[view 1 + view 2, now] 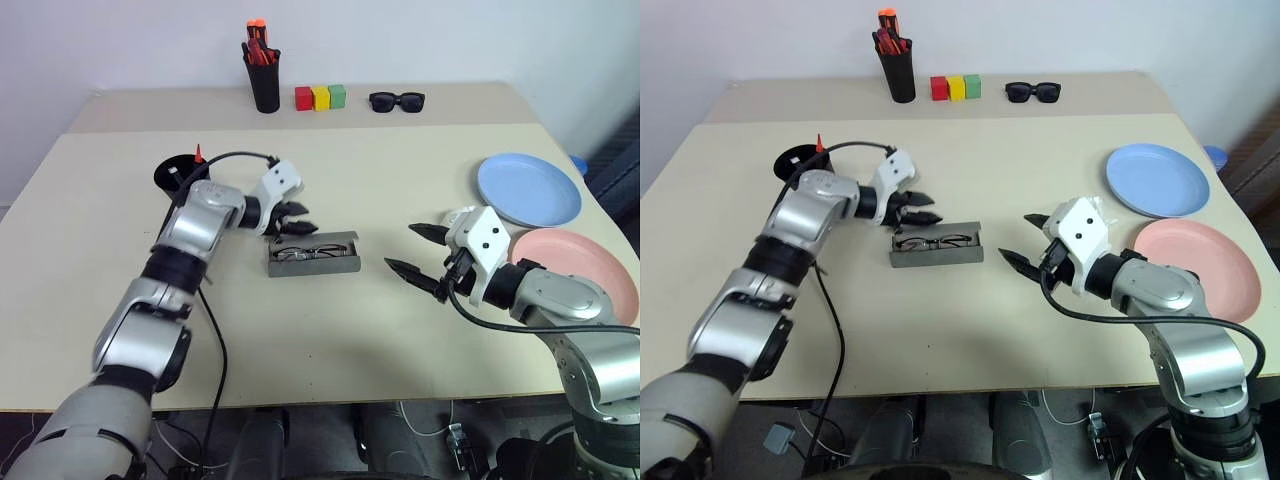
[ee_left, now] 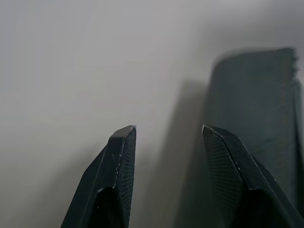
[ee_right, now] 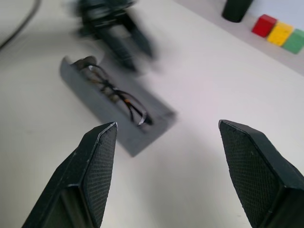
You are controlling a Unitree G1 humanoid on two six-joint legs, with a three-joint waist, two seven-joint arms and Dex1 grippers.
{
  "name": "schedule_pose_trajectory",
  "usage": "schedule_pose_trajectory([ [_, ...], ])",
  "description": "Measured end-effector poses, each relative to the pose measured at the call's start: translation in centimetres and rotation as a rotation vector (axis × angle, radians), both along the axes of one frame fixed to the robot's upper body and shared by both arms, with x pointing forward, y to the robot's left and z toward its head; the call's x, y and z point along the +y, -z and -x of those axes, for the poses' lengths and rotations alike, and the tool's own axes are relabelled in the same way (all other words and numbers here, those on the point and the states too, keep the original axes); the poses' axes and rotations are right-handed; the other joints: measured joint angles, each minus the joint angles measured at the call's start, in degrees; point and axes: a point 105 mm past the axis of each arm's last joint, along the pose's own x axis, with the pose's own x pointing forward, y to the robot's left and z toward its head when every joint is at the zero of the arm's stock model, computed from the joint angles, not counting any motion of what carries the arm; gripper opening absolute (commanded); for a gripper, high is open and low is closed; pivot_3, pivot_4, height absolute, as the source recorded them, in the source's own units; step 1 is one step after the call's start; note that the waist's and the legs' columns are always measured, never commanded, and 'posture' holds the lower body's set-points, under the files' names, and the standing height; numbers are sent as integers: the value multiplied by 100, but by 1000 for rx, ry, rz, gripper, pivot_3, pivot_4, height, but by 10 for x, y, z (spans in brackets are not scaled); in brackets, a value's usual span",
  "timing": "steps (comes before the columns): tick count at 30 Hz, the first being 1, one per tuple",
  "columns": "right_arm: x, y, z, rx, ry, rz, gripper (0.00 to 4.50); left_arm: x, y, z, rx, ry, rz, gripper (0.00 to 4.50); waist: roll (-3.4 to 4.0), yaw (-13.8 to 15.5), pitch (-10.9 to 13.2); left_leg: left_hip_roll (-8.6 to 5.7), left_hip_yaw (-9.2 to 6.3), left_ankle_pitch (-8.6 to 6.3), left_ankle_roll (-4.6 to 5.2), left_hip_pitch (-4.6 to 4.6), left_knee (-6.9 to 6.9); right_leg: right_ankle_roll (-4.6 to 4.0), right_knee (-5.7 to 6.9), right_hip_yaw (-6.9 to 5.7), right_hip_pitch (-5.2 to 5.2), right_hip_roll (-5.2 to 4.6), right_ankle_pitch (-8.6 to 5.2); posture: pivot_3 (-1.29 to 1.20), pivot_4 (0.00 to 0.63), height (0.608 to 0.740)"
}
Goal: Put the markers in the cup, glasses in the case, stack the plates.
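The left gripper (image 1: 296, 222), part open and empty, hovers at the rear edge of the case (image 1: 314, 254); the glasses (image 1: 308, 251) lie inside, lid not shut. The right gripper (image 1: 412, 250) gapes empty nearby. A marker (image 1: 198, 153) stands in the cup (image 1: 176, 172). Blue plate (image 1: 528, 188) and pink plate (image 1: 590, 268) sit side by side, unstacked

Glasses (image 1: 932, 242) in open case (image 1: 936, 256)
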Motion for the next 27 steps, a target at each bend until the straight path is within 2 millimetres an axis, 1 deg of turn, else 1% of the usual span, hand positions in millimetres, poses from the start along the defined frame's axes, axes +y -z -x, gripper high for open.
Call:
schedule_pose_trajectory([
  [3,-7,1,-12,1,41,17,3458,4,-2,26,-29,94,-45,2261,1,-4,-1,-1,2,0,0,4,4,-2,-1,2,7,-2,-1,0,150,740],
  [5,-16,2,-23,4,96,33,3458,3,0,37,-37,127,-55,2261,2,3,-1,-1,2,0,0,8,5,-4,-1,2,10,-2,-2,0,150,740],
  [8,-38,0,-48,-11,231,81,3458,-4,2,41,-64,135,-13,2261,3,17,-1,-1,3,0,0,6,10,-18,-2,2,11,-4,-7,0,150,740],
  [10,-67,-1,-65,-24,361,153,3458,-8,-3,39,-103,112,54,2261,2,35,-1,-2,3,0,0,2,11,-9,-4,1,10,-5,-2,0,150,740],
  [12,-96,-1,-76,-36,455,235,3458,-4,-14,34,-170,65,98,2261,2,34,-1,-2,4,0,1,2,2,-3,-3,1,2,-4,0,0,150,740],
  [14,-117,0,-83,-40,510,284,3458,2,-24,35,-222,42,124,2261,2,20,-1,-2,3,-1,2,3,-3,-2,-3,1,1,-4,0,0,150,740],
  [16,-140,2,-88,-32,568,324,3458,4,-26,43,-239,47,142,2261,6,-21,0,-2,10,-2,3,3,-3,-2,-3,5,1,-6,1,0,150,740],
  [18,-164,3,-93,-29,621,390,3458,4,-23,49,-232,51,157,2261,7,-23,1,-2,13,-2,3,4,-1,-1,-2,6,1,-6,1,0,150,740],
  [20,-178,3,-103,-34,644,440,3458,4,-21,51,-218,34,175,2261,7,-47,1,-1,15,-1,4,10,3,-3,-1,8,3,-4,2,0,150,740],
  [21,-183,3,-108,-35,652,456,3458,3,-22,53,-219,34,185,2261,9,-50,2,-1,16,-1,4,10,4,-7,-1,9,3,-4,4,0,150,740],
  [23,-186,9,-116,-30,641,495,3458,2,-22,53,-220,26,192,2261,9,-68,2,-1,16,0,4,16,7,-10,-1,10,10,-3,4,0,150,740],
  [27,-176,35,-130,5,586,534,3458,3,-23,52,-223,-1,199,2261,9,-101,2,-1,16,-1,4,13,3,-4,-2,10,9,-3,5,0,150,740],
])
